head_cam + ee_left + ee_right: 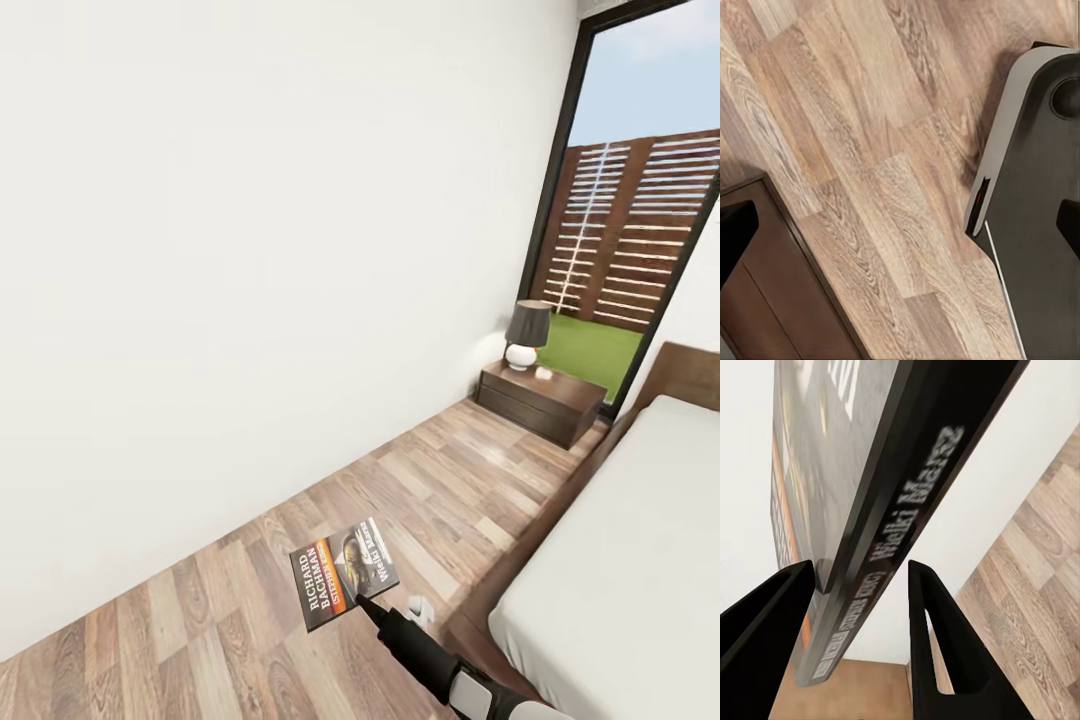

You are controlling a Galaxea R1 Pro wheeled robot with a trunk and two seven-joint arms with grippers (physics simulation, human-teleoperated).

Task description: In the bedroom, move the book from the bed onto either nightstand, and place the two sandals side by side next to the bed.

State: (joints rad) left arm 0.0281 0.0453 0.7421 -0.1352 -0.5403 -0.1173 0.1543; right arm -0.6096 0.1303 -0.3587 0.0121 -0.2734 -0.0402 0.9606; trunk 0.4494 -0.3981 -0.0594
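- One book [343, 572] is up off the floor [300, 590], clamped at its lower edge in the right gripper [366, 603]; spine between the fingers [934, 645]
- nightstand [540, 400] far ahead by the window [625, 200]; bed [620, 570] to the right
- left gripper: open, empty

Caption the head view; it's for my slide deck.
Right gripper carries the book above the wood floor, nightstand ahead.
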